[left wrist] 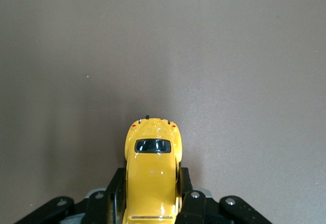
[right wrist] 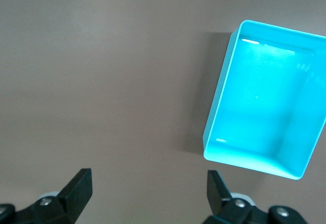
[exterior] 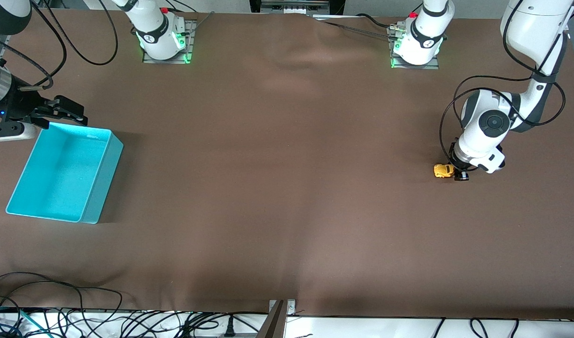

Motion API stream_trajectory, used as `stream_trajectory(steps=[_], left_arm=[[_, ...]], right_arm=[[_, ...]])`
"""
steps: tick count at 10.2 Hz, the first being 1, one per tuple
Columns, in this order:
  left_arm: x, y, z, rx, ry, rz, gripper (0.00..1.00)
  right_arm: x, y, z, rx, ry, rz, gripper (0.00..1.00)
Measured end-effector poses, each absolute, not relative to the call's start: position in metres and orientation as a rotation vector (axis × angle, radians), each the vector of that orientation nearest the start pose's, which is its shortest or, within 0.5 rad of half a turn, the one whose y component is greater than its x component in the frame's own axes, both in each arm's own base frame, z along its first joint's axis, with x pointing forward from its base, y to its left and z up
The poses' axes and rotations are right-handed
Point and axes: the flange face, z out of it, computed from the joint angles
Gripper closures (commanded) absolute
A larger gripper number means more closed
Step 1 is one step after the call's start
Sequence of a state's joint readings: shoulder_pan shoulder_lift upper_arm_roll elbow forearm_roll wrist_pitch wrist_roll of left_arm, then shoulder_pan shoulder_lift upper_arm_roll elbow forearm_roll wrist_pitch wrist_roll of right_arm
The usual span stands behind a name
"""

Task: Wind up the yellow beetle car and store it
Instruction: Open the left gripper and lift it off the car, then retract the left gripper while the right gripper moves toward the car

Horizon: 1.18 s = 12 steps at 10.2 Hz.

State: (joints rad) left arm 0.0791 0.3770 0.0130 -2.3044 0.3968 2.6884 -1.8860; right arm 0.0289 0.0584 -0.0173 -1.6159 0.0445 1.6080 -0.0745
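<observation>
I see the yellow beetle car (exterior: 442,171) low at the brown table (exterior: 287,188), toward the left arm's end, its wheels seemingly on the cloth. My left gripper (exterior: 457,173) is clenched on its sides. The right gripper (exterior: 73,114) waits with jaws spread wide, over the turquoise bin (exterior: 104,188) at the right arm's end.

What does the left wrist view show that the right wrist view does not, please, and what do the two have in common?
Only the left wrist view shows the yellow beetle car, clamped between the dark fingers of the left gripper, with its dark window in sight. Only the right wrist view shows the turquoise bin, which holds nothing, and the right gripper with its fingers spread wide apart and nothing between them. Both views show the brown table cover beneath and a gripper's own black fingers at the picture's edge.
</observation>
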Motion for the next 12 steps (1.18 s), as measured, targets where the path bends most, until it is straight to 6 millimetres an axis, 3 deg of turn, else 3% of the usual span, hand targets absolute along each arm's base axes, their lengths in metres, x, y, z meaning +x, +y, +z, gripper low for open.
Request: stream_trajectory(steps=[3, 8, 10, 12], left_arm=[[0.526, 0.036, 0.158, 2.258, 2.333, 0.210, 0.10], [0.529, 0.036, 0.158, 2.258, 2.331, 0.214, 0.12], [0.535, 0.036, 0.163, 2.249, 2.320, 0.233, 0.12], [0.556, 0.034, 0.187, 2.257, 2.319, 0.268, 0.12]], right_arm=[[0.572, 0.011, 0.574, -3.092, -0.128, 0.100, 0.00], [0.572, 0.012, 0.574, -3.092, -0.128, 0.100, 0.00], [0.572, 0.012, 0.574, -3.092, -0.131, 0.100, 0.00], [0.572, 0.015, 0.574, -3.092, -0.138, 0.098, 0.00]])
